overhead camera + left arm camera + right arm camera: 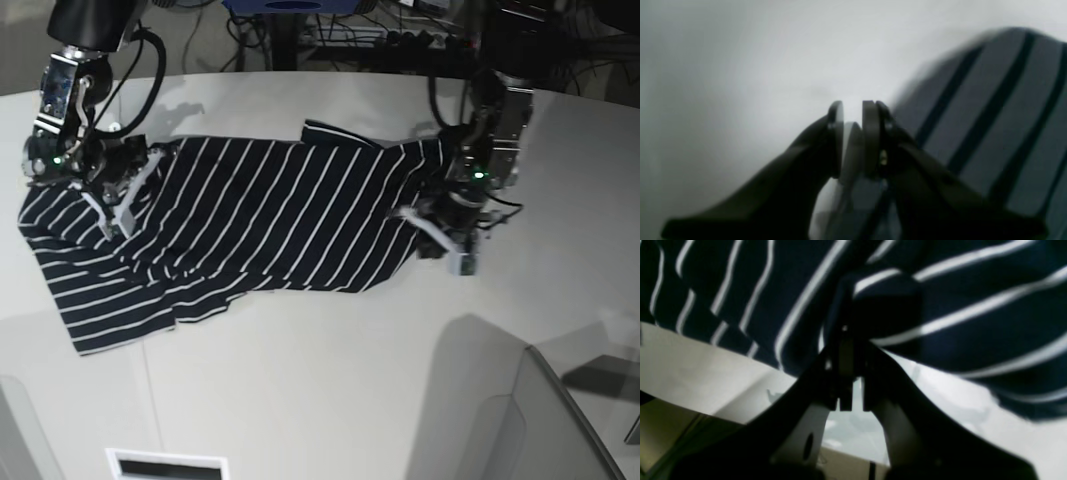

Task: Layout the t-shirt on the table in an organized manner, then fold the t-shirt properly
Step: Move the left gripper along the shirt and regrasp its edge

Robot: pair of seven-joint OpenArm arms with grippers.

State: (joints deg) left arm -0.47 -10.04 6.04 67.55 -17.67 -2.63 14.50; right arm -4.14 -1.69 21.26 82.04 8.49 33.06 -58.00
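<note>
The dark navy t-shirt (270,215) with thin white stripes lies spread and wrinkled across the off-white table (330,380), one end bunched at the left. My right gripper (113,212) is at the shirt's left part. In the right wrist view it (848,336) is shut on a fold of the t-shirt (957,290), which is lifted above the table. My left gripper (443,243) is at the shirt's right edge. In the left wrist view its jaws (853,110) are nearly closed, and the t-shirt (1000,110) looks grey beside them.
Cables and equipment (380,40) crowd the table's far edge. A thin dark seam (148,390) runs down the near left of the table. A white rectangular slot (165,465) sits at the front edge. A clear panel (560,410) stands at the lower right.
</note>
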